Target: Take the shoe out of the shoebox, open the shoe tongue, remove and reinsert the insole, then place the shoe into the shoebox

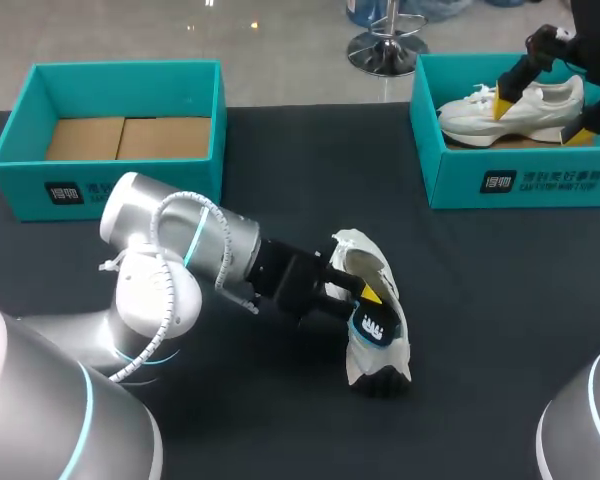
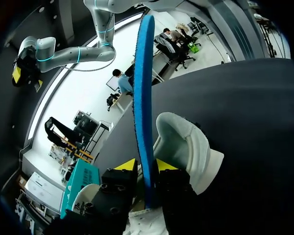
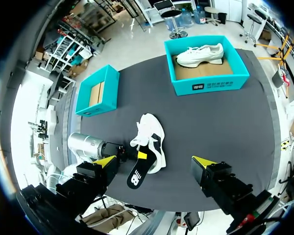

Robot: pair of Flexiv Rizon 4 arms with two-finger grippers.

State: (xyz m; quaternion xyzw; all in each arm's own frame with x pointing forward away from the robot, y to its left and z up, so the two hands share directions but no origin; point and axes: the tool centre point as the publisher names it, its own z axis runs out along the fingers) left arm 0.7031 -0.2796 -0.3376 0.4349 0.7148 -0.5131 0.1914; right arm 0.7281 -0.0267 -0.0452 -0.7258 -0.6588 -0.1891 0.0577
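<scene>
A white shoe [image 1: 368, 258] lies on its side on the dark table [image 1: 500, 300], mid-table. A blue-and-black insole [image 1: 373, 325] sticks out of it. My left gripper [image 1: 365, 295] is at the shoe's opening. In the left wrist view the insole [image 2: 143, 98] stands on edge between the yellow tips of the left gripper [image 2: 146, 165], which is shut on it, with the shoe's heel [image 2: 186, 147] just ahead. My right gripper [image 3: 154, 161] hangs open high above the table, holding nothing, with the shoe [image 3: 149, 129] and insole [image 3: 139, 174] far below it.
A teal shoebox [image 1: 520, 180] at the back right holds a second white shoe [image 1: 460, 115]. Another teal shoebox [image 1: 120, 185] at the back left shows only its cardboard floor. My right gripper [image 1: 542, 115] shows in front of the right box.
</scene>
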